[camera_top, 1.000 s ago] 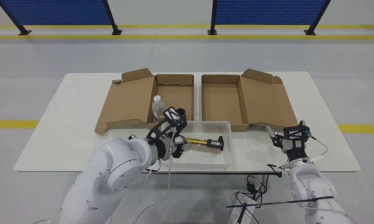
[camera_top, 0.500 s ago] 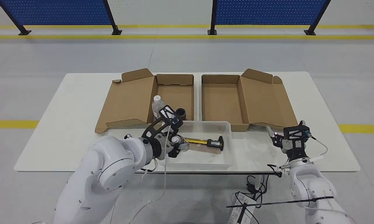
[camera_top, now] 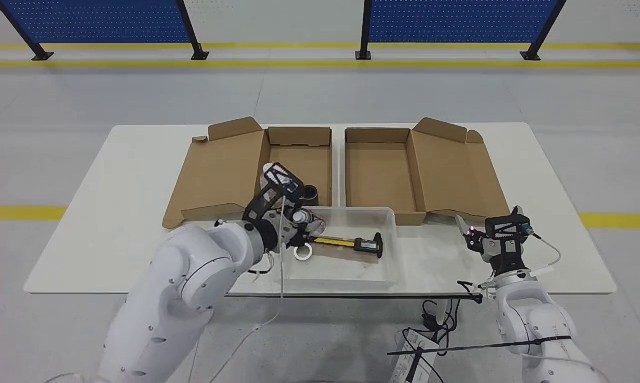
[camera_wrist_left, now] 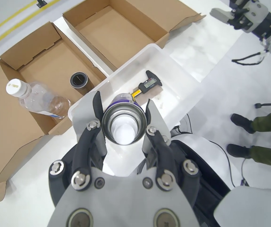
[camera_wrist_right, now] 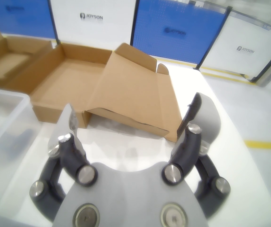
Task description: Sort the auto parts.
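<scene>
The left gripper [camera_wrist_left: 124, 103] held a spray-type can [camera_wrist_left: 116, 119] across its sides. It looked stiff, heavy and slick, best gripped mid-wall. The right gripper [camera_wrist_right: 132, 106] stood jaws wide.

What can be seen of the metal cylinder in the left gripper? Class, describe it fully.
The metal cylinder is a closed, shiny, steel-looking can with a purple band around its outside. It is seen end-on, its white-tipped top facing the wrist camera. The left gripper clamps it between its fingers on opposite sides, holding it over the clear plastic bin.
</scene>
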